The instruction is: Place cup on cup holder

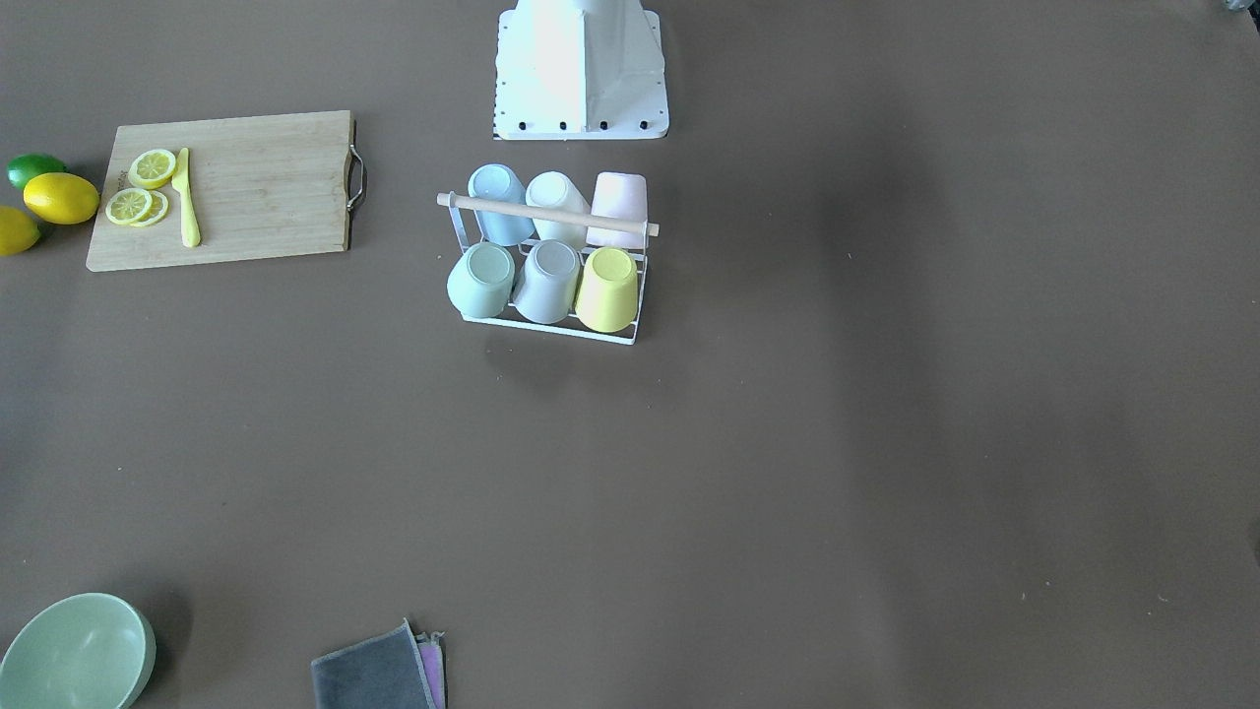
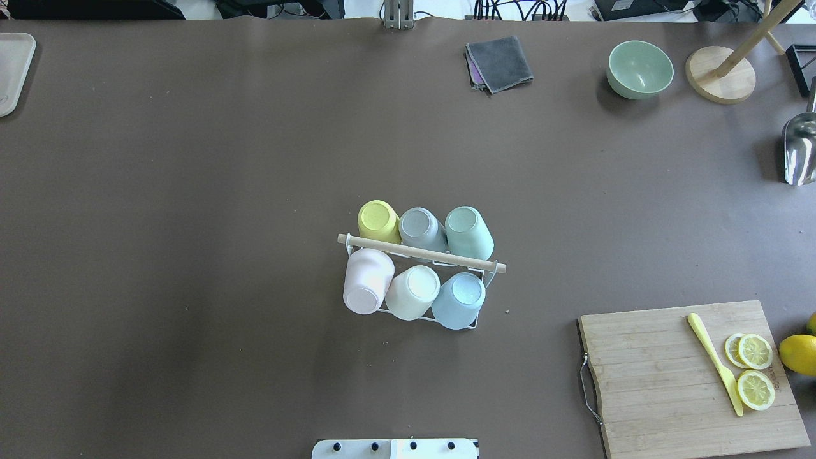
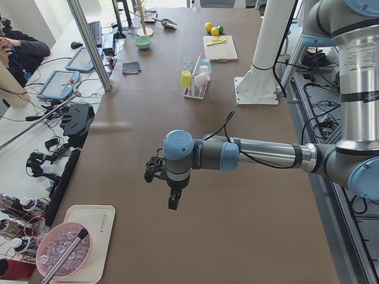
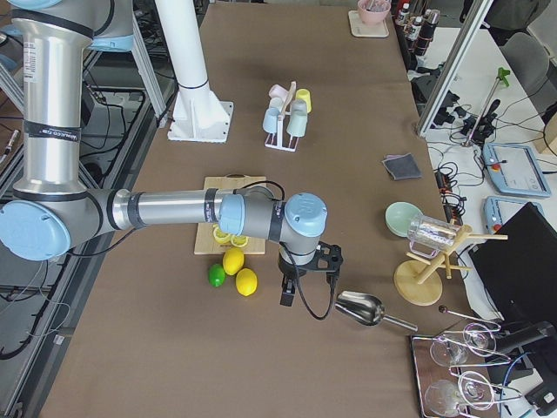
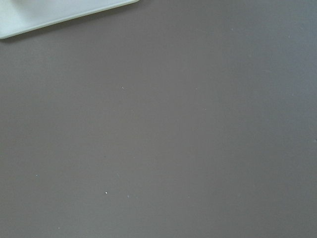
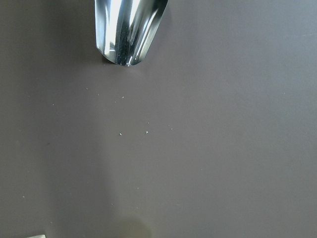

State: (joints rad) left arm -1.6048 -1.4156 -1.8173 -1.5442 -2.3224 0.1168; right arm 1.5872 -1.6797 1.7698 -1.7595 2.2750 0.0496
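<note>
The cup holder (image 2: 421, 254), a white wire rack with a wooden rod handle, stands mid-table near the robot base; it also shows in the front view (image 1: 547, 214). Several cups sit upside down on its prongs: yellow (image 2: 378, 220), grey (image 2: 421, 228), mint (image 2: 468, 231), pink (image 2: 368, 280), white (image 2: 413, 292) and blue (image 2: 459, 299). My left gripper (image 3: 172, 201) hangs over bare table far to the left of the rack. My right gripper (image 4: 287, 292) hangs far to the right, near a metal scoop (image 6: 129, 29). I cannot tell whether either gripper is open or shut.
A cutting board (image 2: 692, 376) with lemon slices and a yellow knife lies at the near right, with lemons (image 2: 800, 354) beside it. A green bowl (image 2: 639, 69), grey cloth (image 2: 499, 62), wooden stand (image 2: 720, 73) and scoop (image 2: 799, 150) sit far right. A tray (image 2: 13, 70) lies far left.
</note>
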